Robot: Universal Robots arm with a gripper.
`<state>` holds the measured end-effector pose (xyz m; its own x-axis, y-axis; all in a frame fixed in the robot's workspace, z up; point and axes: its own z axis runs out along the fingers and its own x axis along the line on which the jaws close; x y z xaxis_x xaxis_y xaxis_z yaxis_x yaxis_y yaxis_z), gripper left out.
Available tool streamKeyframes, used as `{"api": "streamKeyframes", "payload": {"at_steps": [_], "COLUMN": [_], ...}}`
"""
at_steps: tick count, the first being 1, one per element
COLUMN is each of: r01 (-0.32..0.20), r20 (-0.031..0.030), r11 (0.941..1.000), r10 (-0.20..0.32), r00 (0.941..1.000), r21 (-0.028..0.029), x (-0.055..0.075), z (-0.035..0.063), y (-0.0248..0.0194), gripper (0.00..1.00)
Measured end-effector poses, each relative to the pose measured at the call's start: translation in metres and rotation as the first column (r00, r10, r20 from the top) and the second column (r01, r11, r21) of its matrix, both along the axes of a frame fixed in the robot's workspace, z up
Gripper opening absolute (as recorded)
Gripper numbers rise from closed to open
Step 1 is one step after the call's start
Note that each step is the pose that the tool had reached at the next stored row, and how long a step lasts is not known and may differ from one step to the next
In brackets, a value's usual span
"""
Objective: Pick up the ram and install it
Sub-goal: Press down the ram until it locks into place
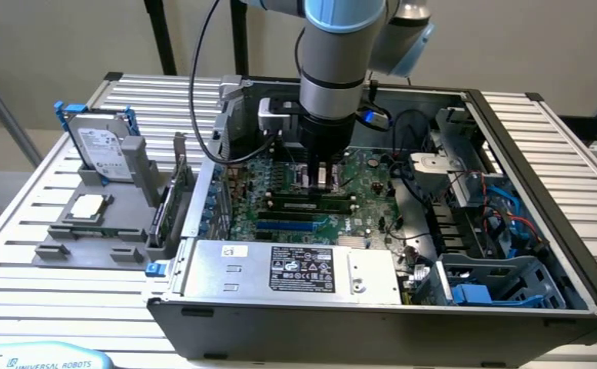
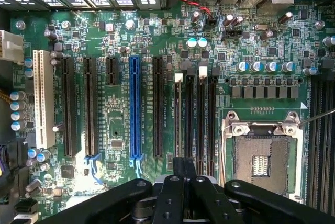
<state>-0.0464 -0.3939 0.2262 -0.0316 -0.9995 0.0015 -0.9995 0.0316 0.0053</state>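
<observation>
Gripper [image 1: 324, 183] pinched narrow above the motherboard [image 1: 365, 181], ram [image 1: 306, 203] seated in its slot at the gripper's six o'clock, open computer case [image 1: 544, 146]

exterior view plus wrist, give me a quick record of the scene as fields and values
gripper: shut, lowered inside the case over the memory slots
ram: seems to lie along a slot right at the gripper's tips; it is not gripped
cpu socket: empty
hard drive: upright in the grey holder, outside the case on the exterior view's left
</observation>
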Motion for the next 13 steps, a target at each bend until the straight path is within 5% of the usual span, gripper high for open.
{"api": "streamKeyframes", "payload": {"at_steps": [6, 13], "r01": [0.0, 0.0], "r20": [-0.0072, -0.0079], "r11": [1.0, 1.0], "r10": [0.0, 0.0], "r00": [1.0, 1.0], "r21": [0.0006, 0.0009], "x": [0.0, 0.0], "z": [0.0196, 0.0202], "y": [0.0001, 0.0001], "gripper": [0.11, 0.11]}}
